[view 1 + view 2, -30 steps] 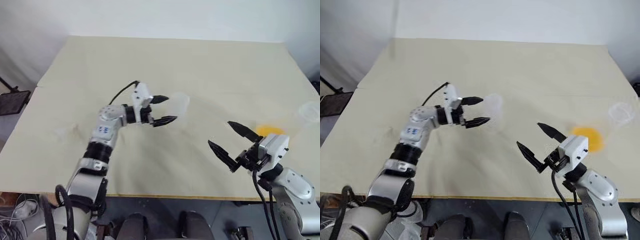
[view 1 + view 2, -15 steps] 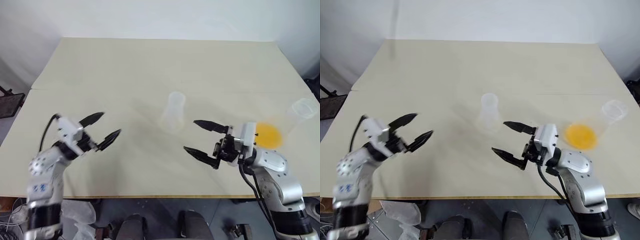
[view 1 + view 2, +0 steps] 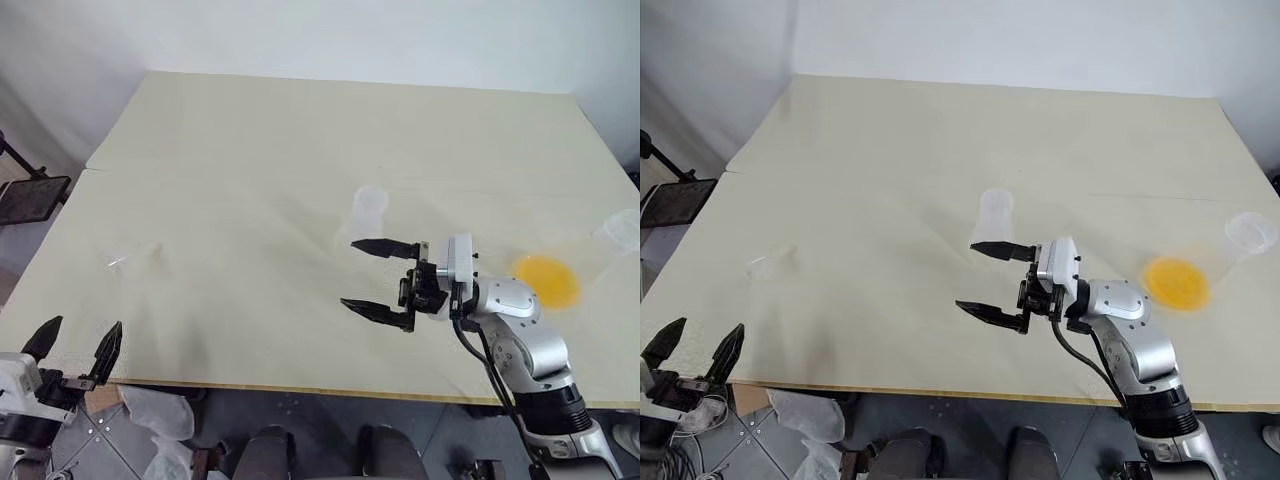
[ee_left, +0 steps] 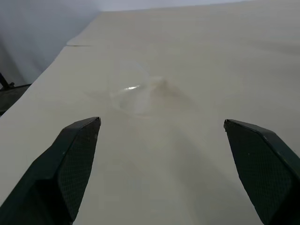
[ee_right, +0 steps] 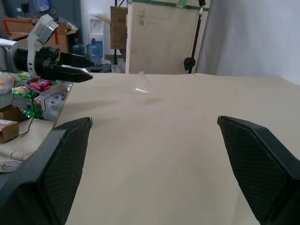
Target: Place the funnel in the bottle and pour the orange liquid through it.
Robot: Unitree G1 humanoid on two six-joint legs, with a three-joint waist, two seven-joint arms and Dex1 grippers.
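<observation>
The clear bottle [image 3: 366, 212] stands upright near the middle of the table. Just in front of it, my right gripper [image 3: 348, 273] points left, open and empty. The small clear funnel [image 3: 125, 261] lies on its side at the table's left part; it is also seen as funnel [image 4: 136, 91] and funnel [image 5: 142, 86]. My left gripper [image 3: 85, 325] hangs open and empty off the table's front left corner, facing the funnel. The orange liquid [image 3: 547, 281] glows inside a clear container at the right, behind my right arm.
The pale table [image 3: 300, 130] is broad and bare behind the bottle. The clear container's rim [image 3: 624, 229] sits close to the table's right edge. A black stand [image 3: 30, 195] is off the table's left side. Boxes and clutter [image 5: 28, 84] lie beyond that edge.
My left gripper has pulled away from the bottle, back and left, down to the table's front left corner. My right gripper has swung leftward to sit before the bottle. The camera shifted.
</observation>
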